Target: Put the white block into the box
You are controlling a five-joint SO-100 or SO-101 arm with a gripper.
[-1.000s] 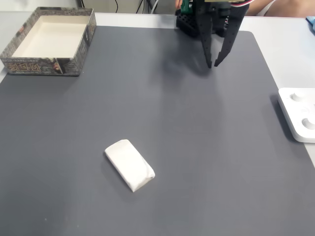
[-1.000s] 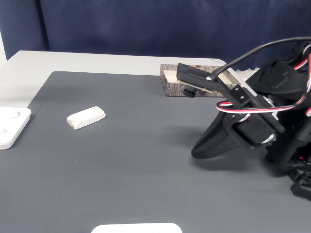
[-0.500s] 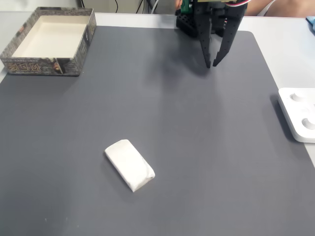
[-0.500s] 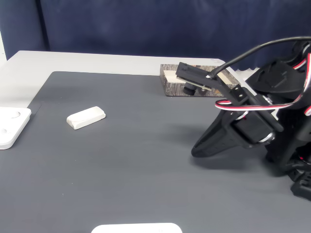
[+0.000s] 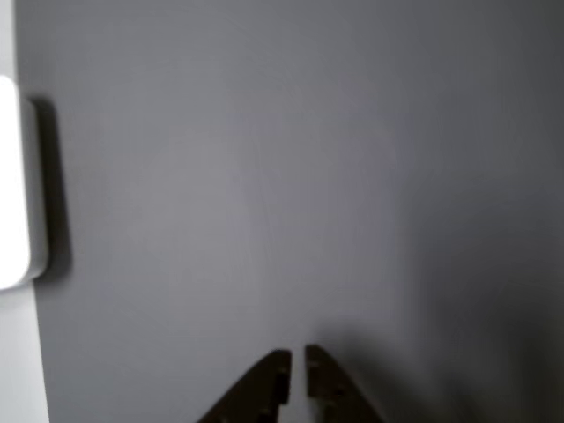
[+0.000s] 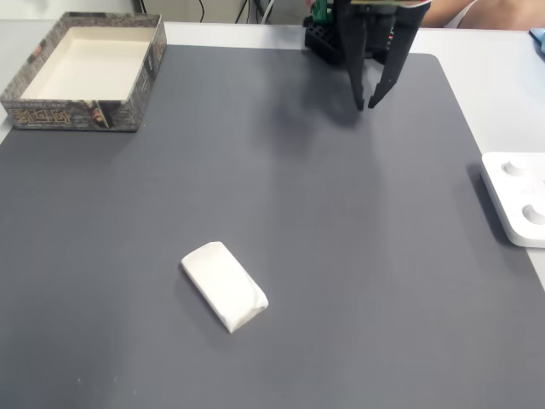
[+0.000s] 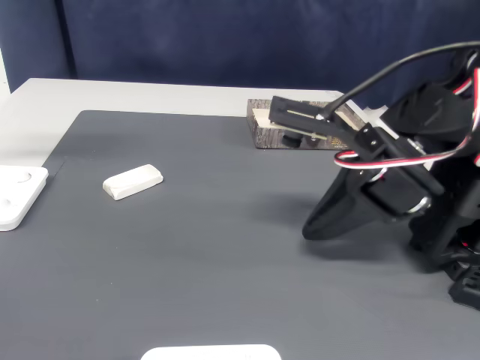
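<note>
The black gripper (image 6: 367, 106) hangs over the far edge of the dark grey mat (image 6: 341, 256), its two tapered plastic fingers a little apart at the tips with nothing between them; the other view (image 5: 297, 374) shows the same narrow gap over bare mat. Red, white and black wires loop over the arm (image 7: 390, 187).

The white block (image 6: 224, 285) lies flat and slanted on the near part of the mat, well apart from the gripper, its corners rounded and its surface matt. The box (image 6: 85, 72), at the mat's far left corner in a fixed view, is shallow and square, cream inside; its printed outer walls carry a pattern I cannot read. A white dimpled slab (image 6: 517, 196) sits at the mat's right edge.
</note>
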